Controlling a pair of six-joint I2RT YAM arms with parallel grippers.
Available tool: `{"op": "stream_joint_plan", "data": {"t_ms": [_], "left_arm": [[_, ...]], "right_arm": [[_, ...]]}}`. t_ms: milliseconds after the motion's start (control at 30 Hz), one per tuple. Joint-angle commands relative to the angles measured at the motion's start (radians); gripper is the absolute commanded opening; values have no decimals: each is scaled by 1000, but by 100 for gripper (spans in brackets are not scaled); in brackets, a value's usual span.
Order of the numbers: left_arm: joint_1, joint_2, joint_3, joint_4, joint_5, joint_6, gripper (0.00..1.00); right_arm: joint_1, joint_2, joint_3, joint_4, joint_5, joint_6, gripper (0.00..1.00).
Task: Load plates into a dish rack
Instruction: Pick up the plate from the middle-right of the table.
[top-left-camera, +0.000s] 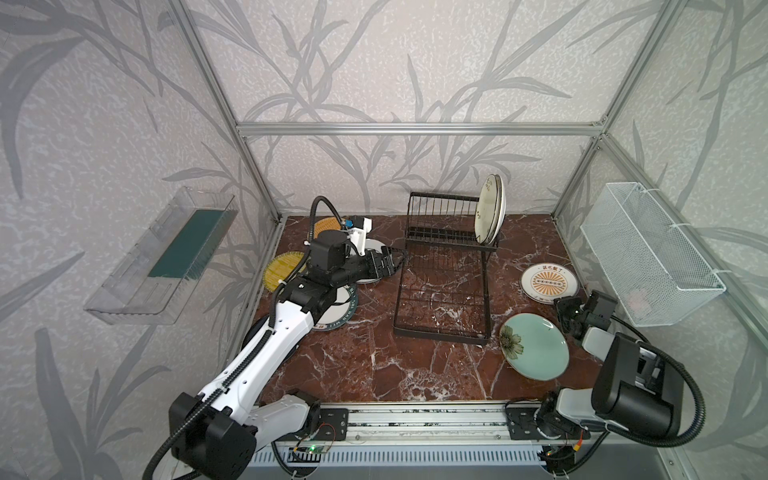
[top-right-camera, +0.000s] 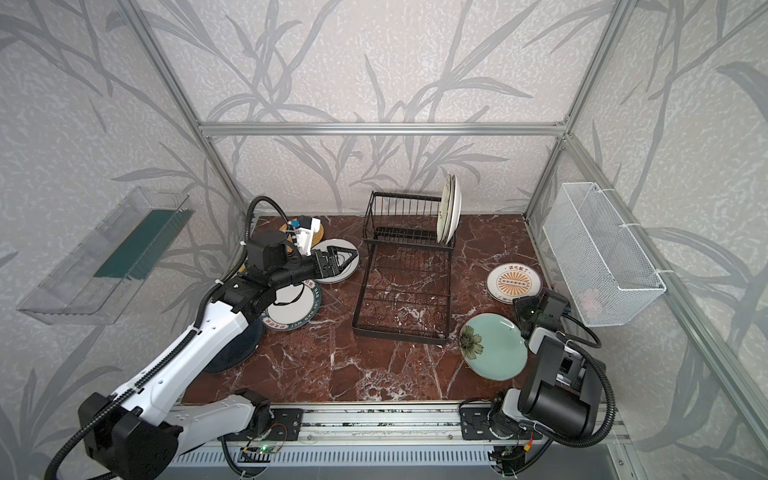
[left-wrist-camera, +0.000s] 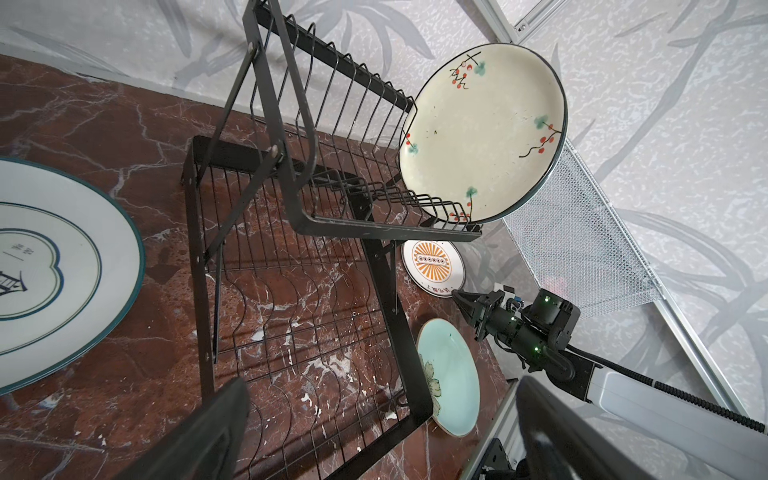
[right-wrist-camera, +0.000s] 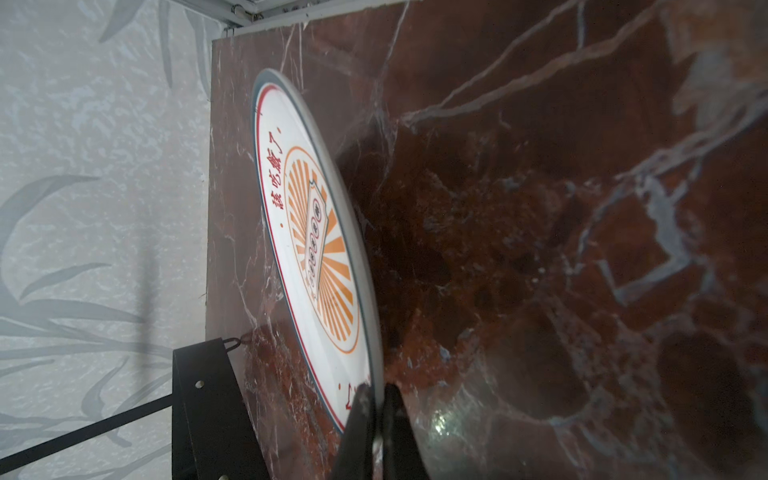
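Observation:
The black dish rack (top-left-camera: 441, 335) stands mid-table, with two cream plates (top-left-camera: 489, 208) upright in its rightmost slots. My right gripper (right-wrist-camera: 376, 388) is shut on the near rim of the white sunburst plate (top-left-camera: 548, 282), which lies low on the table at the right. A pale teal flower plate (top-left-camera: 534, 345) lies flat beside that arm. My left gripper (top-left-camera: 392, 262) hangs open and empty over a white plate (top-right-camera: 334, 262) just left of the rack. Orange (top-left-camera: 326, 226) and yellow (top-left-camera: 282, 270) woven plates and a teal-rimmed white plate (top-left-camera: 343, 316) lie partly hidden under the left arm.
A clear plastic bin (top-left-camera: 162, 257) hangs on the left wall and a white mesh basket (top-left-camera: 648, 253) on the right wall, close above my right arm. An aluminium rail (top-left-camera: 415, 419) runs along the table's front edge. A black plate (top-right-camera: 232, 353) lies under the left forearm.

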Motion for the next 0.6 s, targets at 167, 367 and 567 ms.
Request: {"op": "stream_joint_plan", "data": {"t_ms": [167, 367, 567], "left_arm": [[5, -47, -3, -27, -39, 65, 99], [4, -60, -11, -22, -50, 105, 99], [-9, -84, -48, 38, -77, 129, 99]], "right_arm": [[80, -51, 106, -62, -25, 32, 0], [116, -88, 180, -175, -57, 55, 0], [138, -159, 289, -502, -30, 39, 0]]}}
